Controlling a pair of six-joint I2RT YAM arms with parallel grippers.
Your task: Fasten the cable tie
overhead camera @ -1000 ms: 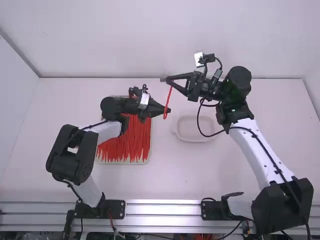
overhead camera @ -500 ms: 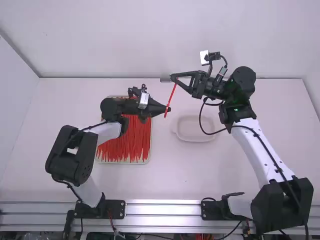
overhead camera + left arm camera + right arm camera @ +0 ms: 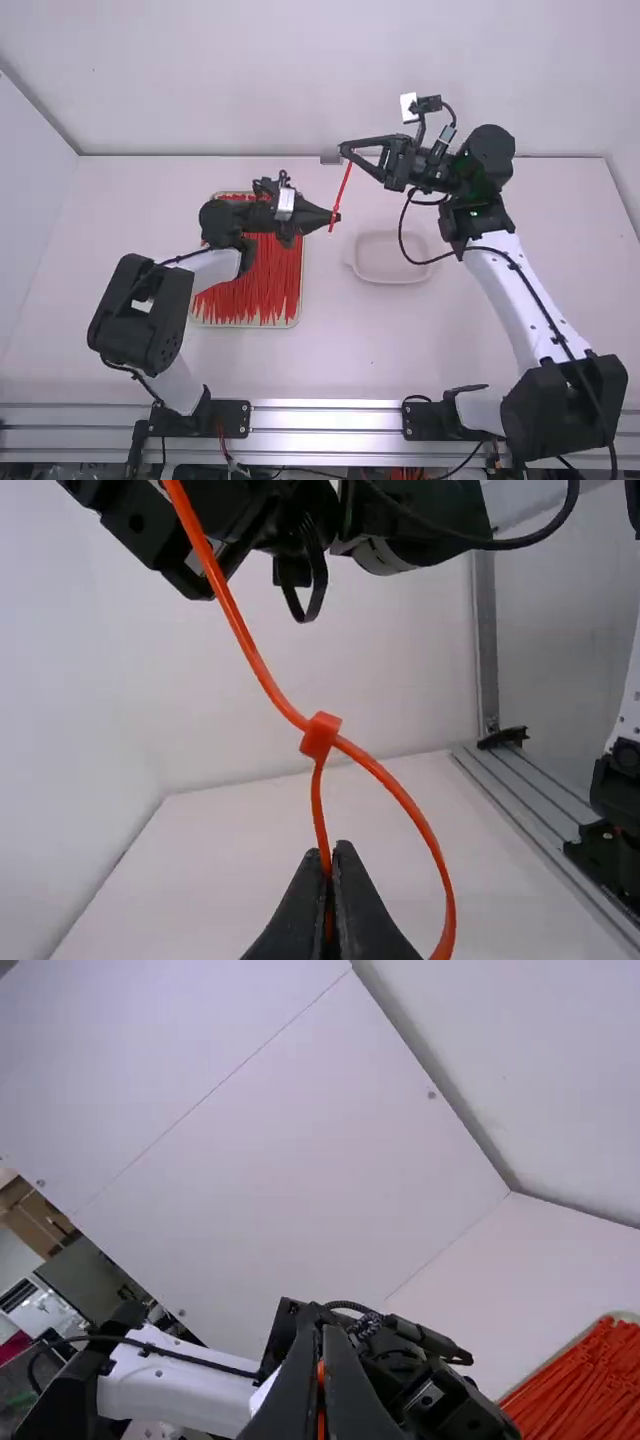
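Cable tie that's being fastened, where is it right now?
In the high view the cable tie is held in the air between the left gripper and the right gripper, near the table's middle, just left of the white dish.

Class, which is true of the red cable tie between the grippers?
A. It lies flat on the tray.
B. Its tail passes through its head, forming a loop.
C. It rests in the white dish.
B: the cable tie runs through its head into a loop, held by left gripper and right gripper.
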